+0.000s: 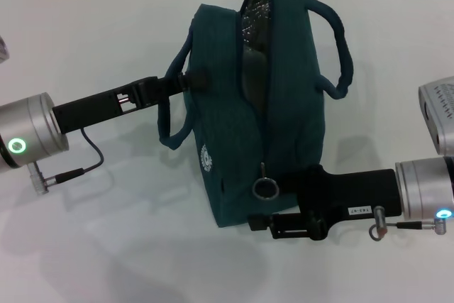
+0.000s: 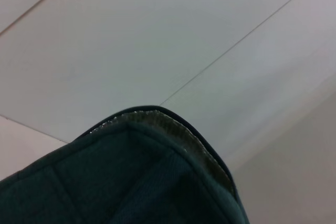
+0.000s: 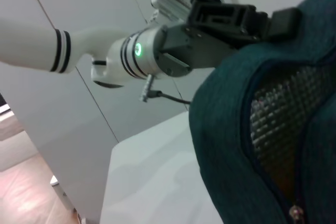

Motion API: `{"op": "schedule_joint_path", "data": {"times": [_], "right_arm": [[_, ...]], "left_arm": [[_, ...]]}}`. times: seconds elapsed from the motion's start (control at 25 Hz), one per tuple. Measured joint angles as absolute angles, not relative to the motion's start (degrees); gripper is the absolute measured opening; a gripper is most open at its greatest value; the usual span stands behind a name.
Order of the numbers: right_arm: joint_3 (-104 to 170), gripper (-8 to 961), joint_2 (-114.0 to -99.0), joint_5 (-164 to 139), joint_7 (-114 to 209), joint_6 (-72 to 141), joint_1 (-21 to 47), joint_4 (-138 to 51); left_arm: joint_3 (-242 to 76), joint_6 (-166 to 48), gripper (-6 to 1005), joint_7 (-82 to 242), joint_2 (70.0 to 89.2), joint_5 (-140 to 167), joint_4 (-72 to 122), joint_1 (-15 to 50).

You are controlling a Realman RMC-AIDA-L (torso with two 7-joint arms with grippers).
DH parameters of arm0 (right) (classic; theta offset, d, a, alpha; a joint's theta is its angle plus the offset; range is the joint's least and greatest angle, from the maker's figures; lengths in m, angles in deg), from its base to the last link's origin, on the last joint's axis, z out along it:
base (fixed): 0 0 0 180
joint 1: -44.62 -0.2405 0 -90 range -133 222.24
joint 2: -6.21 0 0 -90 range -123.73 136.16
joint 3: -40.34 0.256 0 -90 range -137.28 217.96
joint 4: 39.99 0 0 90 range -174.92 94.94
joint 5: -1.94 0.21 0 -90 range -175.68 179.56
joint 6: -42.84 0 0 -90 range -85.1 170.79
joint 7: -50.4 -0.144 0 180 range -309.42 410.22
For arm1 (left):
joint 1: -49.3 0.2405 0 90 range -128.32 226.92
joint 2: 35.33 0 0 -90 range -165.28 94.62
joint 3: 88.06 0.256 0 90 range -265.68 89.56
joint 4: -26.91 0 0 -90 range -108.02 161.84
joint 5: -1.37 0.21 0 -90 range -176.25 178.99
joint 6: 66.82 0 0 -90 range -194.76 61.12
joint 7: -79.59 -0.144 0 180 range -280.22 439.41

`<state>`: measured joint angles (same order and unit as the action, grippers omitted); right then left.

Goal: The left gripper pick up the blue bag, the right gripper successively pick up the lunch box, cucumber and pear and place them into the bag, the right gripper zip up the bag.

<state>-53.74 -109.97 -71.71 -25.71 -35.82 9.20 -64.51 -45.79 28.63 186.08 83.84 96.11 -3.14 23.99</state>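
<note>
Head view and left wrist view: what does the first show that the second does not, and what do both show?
Only the head view shows the left gripper at the blue bag's side by a handle, the right gripper at the bag's near end, and the zipper's ring pull close above it. Only the left wrist view shows a close look at the bag's rounded top corner against pale panels. Both show the bag's teal fabric and silver lining, partly unzipped.
</note>
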Motion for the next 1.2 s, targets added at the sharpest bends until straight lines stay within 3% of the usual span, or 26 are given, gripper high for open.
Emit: {"op": "schedule_joint_path", "data": {"times": [0.68,0.88,1.2], "right_arm": [[-53.55,409,-109.8,-69.96,-24.91,-35.34,11.03,-64.31],[-53.07,197,-109.68,-69.94,-24.92,-35.17,12.1,-64.35],[-51.5,144,-109.65,-69.87,-23.38,-34.22,13.51,-64.48]], "left_arm": [[-45.78,28.63,61,185.94,83.85,96.12,-3.14,24.28],[-45.78,28.63,61,185.94,83.85,96.12,-3.14,24.35],[-45.78,28.63,61,186.0,83.93,96.12,-3.14,24.34]]}}
